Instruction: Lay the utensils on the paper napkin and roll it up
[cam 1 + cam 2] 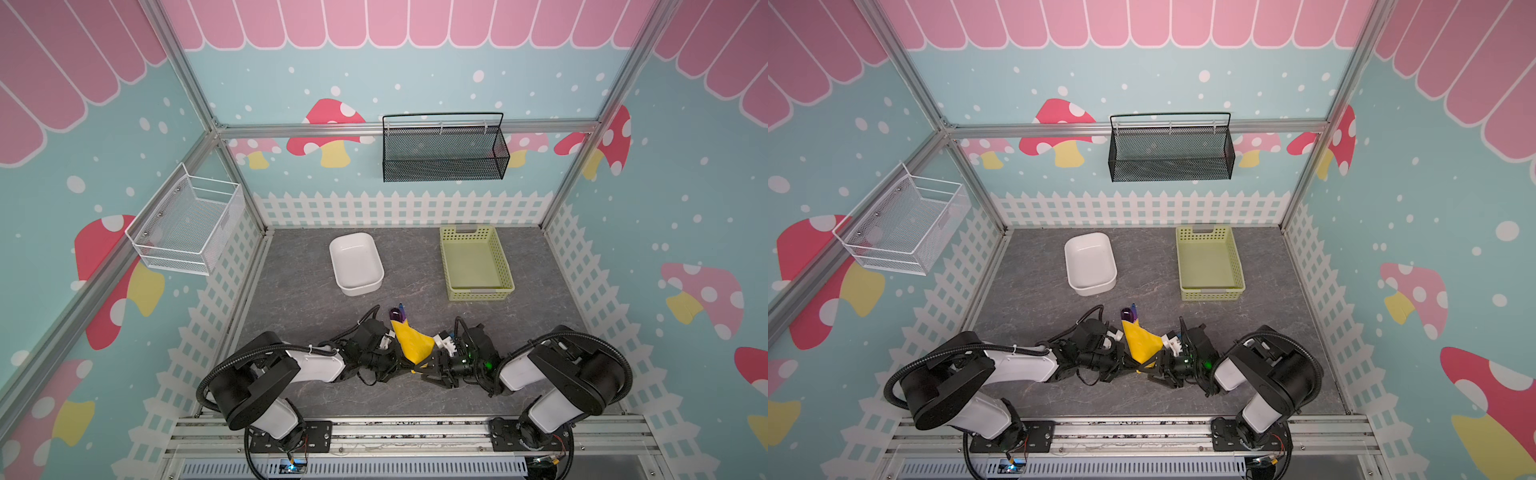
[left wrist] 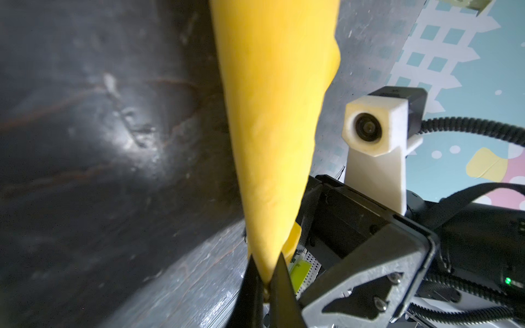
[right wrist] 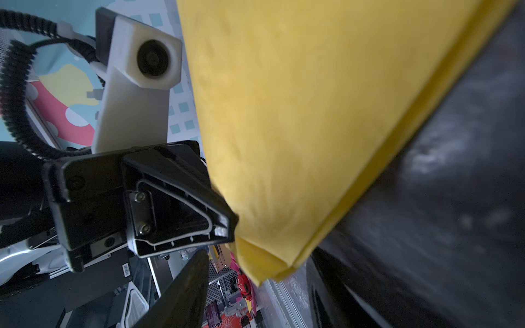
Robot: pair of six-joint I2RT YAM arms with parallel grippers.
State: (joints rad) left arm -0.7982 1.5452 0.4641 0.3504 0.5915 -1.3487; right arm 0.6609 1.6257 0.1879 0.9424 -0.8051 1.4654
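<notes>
Near front, left gripper point(image 2: 266, 286) pinching paper napkin point(image 1: 411, 343); utensils point(image 1: 397, 314) (purple) protruding

The grey stone-patterned tabletop point(image 1: 291, 299) carries a white tub point(image 1: 356, 264) and, apart from it, a pale green basket point(image 1: 476, 262).

The left arm point(image 1: 320, 368) and right arm point(image 1: 515, 374) share one build: glossy white link shells between bulky matte-black joint housings, black corrugated cable conduit point(image 2: 468, 126) looping alongside, and flat black base plates point(image 1: 320, 434) studded with bolts. Each wrist bears a blocky white camera mount point(image 2: 375, 130) with a round dark lens, and the right wrist shows a small green light point(image 1: 488, 365). The fingers point(image 3: 170, 176) are black, hollow triangular frames fixed with two silver screws each.
</notes>
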